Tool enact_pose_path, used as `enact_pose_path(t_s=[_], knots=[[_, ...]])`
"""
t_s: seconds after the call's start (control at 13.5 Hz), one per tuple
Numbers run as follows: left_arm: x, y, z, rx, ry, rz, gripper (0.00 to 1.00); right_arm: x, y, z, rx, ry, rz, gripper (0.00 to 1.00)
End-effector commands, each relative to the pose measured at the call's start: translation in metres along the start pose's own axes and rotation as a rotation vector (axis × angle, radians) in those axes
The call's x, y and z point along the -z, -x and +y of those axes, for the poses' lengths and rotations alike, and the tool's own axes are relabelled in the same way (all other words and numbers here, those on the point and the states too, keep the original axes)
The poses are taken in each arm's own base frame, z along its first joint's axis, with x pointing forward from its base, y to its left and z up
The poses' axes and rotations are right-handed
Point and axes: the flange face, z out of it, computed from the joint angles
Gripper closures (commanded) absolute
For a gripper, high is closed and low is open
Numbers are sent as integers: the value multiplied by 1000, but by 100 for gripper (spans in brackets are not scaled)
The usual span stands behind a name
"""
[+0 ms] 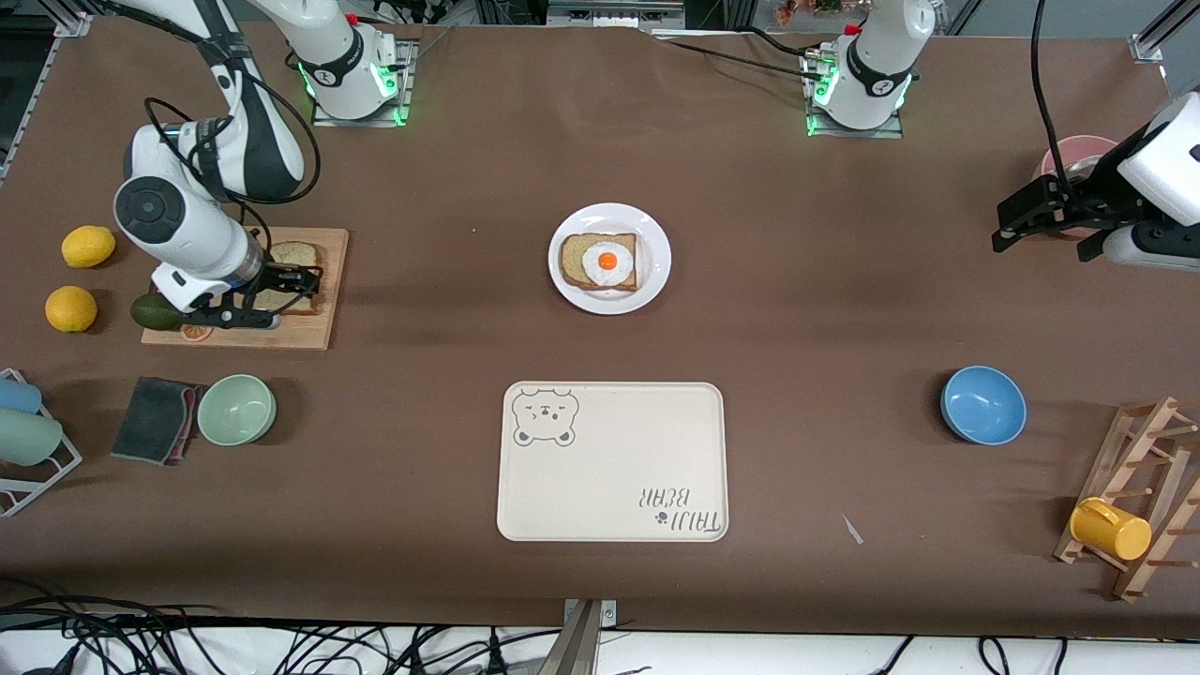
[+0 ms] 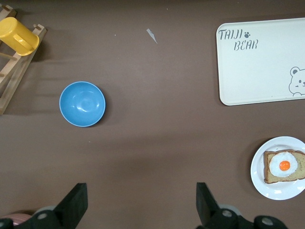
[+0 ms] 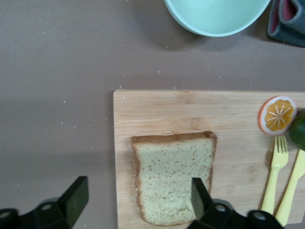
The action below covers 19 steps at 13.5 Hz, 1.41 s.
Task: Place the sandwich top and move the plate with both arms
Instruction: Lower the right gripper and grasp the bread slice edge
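The sandwich top [image 3: 174, 176], a plain speckled bread slice, lies on a wooden cutting board [image 3: 157, 109] at the right arm's end of the table; it also shows in the front view [image 1: 296, 253]. My right gripper [image 1: 289, 291] is open just over it. In the right wrist view the right gripper [image 3: 138, 186] has one finger over the slice and one off the board's edge. The white plate [image 1: 656, 272] at mid-table holds a bread slice with a fried egg [image 1: 600, 262]. My left gripper [image 1: 1045, 234] waits open and empty over bare table [image 2: 141, 191].
A cream bear-print tray [image 1: 609, 469] lies nearer the front camera than the plate. A blue bowl [image 1: 982, 405], a pink bowl [image 1: 1078, 155] and a mug rack [image 1: 1134, 506] are at the left arm's end. A green bowl [image 1: 236, 409], cloth [image 1: 155, 417], lemons [image 1: 88, 246] and an avocado [image 1: 155, 312] surround the board.
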Motion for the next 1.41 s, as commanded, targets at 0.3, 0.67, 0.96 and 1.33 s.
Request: enact_pose_path(t_s=[0.3,0.67,0.96,1.33], knots=[[6,2,-1,-7,-17,0,0,-45,-2,-8,-12,35,-27,14],[8,2,0,-9,-17,3,0,-69,1,-8,-9,47,-81,32],[7,2,-1,-6,-17,1,0,-80,2,-9,-6,51,-101,32],[8,2,-2,-4,-16,3,0,-95,4,-5,-13,55,-130,39]])
